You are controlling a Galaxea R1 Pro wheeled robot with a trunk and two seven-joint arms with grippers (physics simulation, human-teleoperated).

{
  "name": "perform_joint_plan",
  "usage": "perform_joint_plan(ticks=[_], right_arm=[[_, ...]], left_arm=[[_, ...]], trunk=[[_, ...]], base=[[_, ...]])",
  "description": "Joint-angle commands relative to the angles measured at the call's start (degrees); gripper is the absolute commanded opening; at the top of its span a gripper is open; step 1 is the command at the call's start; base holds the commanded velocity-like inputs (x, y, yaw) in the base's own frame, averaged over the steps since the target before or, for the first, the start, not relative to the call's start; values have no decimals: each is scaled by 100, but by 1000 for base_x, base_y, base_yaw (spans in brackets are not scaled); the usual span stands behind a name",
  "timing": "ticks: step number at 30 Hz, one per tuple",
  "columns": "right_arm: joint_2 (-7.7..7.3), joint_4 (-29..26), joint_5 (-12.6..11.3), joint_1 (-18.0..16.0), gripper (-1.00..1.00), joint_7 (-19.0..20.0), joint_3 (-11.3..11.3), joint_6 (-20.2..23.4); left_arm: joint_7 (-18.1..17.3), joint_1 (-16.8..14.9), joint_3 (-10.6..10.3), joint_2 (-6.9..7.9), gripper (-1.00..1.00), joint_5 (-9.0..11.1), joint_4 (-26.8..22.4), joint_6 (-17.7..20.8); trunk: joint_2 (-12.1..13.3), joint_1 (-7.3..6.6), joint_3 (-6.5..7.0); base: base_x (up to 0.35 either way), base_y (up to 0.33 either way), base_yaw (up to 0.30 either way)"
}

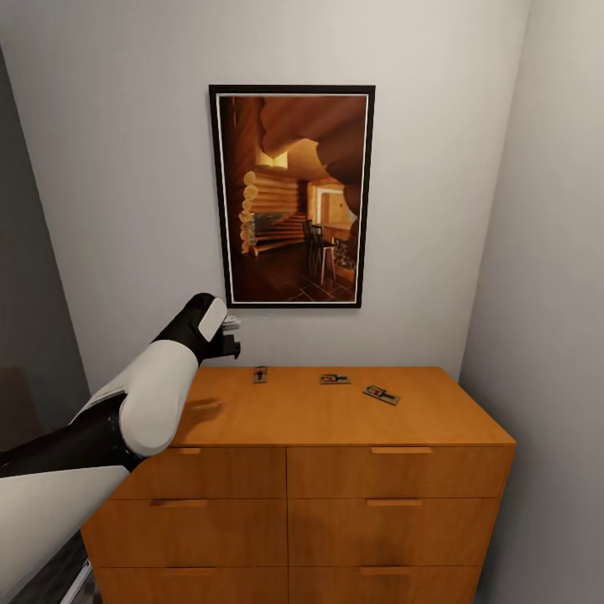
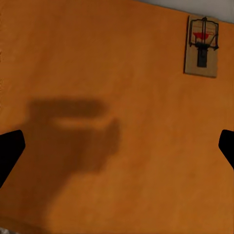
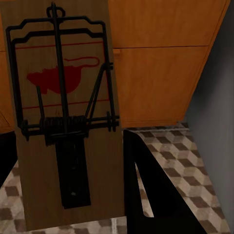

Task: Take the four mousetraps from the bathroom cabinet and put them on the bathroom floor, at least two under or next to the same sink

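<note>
While three mousetraps [image 1: 261, 374] wait along the cabinet [image 1: 335, 415] top's rear edge | left gripper [image 1: 225, 334] hovers wide open near the rear-left corner, seemingly lining up a pick | right gripper [image 3: 73, 204] clamps a fourth trap [image 3: 68, 122] above the bathroom floor [image 3: 165, 146].

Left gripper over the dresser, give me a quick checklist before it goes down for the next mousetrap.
1. Left gripper open: ok, fingertips spread wide in its wrist view.
2. Nearest mousetrap centred between the fingers: not ok, it sits off to one side.
3. Three mousetraps on the cabinet top: ok.
4. Right gripper holding the fourth mousetrap: ok, over the tiled floor.
5. Sink nearby: cannot tell.
</note>
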Motion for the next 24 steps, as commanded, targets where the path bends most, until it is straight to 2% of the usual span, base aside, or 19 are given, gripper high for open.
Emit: perform_joint_plan(ticks=[1, 12, 24], right_arm=[[-3, -10, -81, 2, -100, 68, 17, -4], [-3, -10, -76, 2, -100, 69, 17, -4], [-3, -10, -78, 2, -100, 69, 17, -4]], left_arm=[[32, -4, 33, -6, 100, 2, 2, 16], [56, -4, 9, -18, 100, -15, 82, 16], [65, -4, -35, -24, 100, -24, 375, 16]], trunk=[[-4, 0, -6], [-4, 0, -6], [-4, 0, -6]], base=[[0, 0, 0], [0, 0, 0], [0, 0, 0]])
